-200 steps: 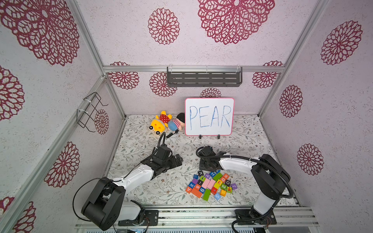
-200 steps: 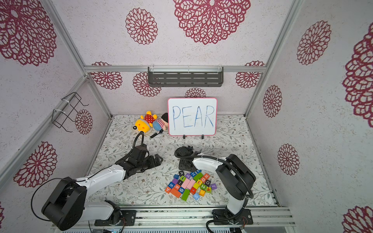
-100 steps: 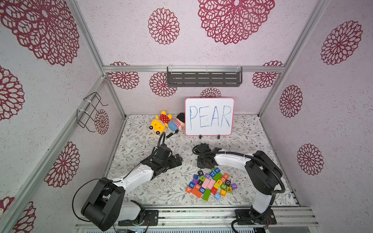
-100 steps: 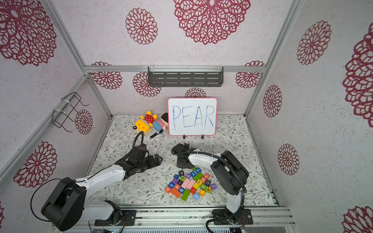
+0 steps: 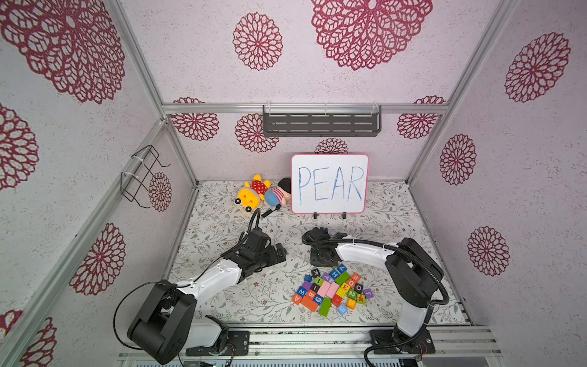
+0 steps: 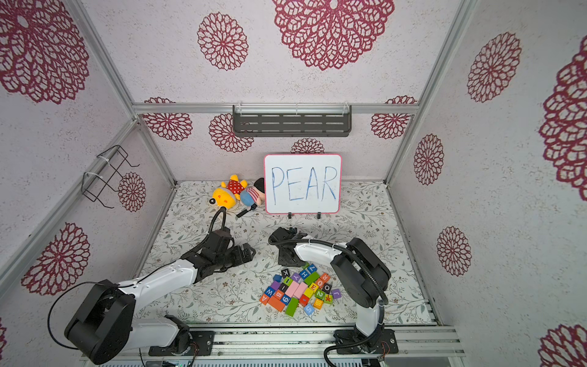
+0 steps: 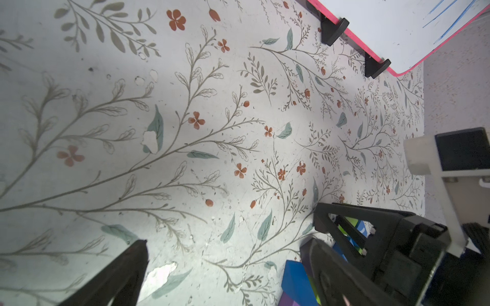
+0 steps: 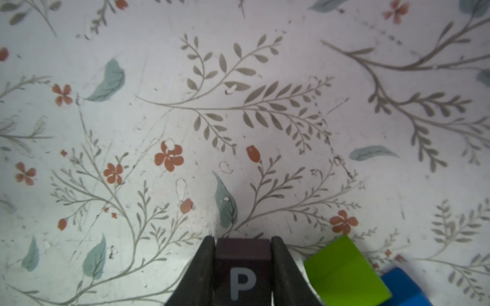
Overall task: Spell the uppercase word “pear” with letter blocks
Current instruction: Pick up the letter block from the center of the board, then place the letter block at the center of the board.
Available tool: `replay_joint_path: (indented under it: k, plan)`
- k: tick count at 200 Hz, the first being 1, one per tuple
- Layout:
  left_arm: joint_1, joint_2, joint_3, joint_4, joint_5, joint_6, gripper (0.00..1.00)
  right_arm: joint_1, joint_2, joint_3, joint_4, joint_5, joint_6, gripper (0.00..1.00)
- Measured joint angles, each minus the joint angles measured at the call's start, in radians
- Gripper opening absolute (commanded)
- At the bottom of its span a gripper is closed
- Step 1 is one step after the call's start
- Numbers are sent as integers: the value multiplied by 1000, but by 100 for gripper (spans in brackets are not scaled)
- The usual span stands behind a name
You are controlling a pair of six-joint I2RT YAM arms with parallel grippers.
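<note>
My right end effector [image 8: 242,239] clamps the P block [image 8: 242,278] by two side faces, so the letter stays readable, at the pile's [image 5: 330,290] twelve o'clock edge. A green block [image 8: 344,270] sits just beside. Bare surface [image 5: 286,228] opens toward twelve o'clock, before the whiteboard [image 5: 329,184]. My left end effector [image 7: 225,242] hangs spread, empty.

I read PEAR, handwritten in blue capitals, on the pink-framed whiteboard [image 5: 329,183]. In the right wrist view, a white P stood on the black block [image 8: 242,273]. In a top view, in the heap lying in front of the whiteboard, I made out a red E on the yellow block [image 5: 345,287], a pale A on the orange block [image 5: 297,298], an R on the orange-red block [image 5: 355,278], a W on a blue block [image 5: 301,291] and a 2 on a green block [image 5: 352,294]. The other marks were too small to read surely.
</note>
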Motion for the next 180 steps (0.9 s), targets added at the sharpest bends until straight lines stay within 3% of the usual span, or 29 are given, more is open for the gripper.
replay_joint_path:
  k: [49,107,180]
  plan:
    - [8,6,71,-15,5,8,98,-12,35,111,-26,24,-28,29]
    - [91,154,230,-5,79,49,98,-113,224,344,-33,21,-108,28]
    - [112,237,282,-2,133,64,98,-179,386,550,-62,10,-184,28]
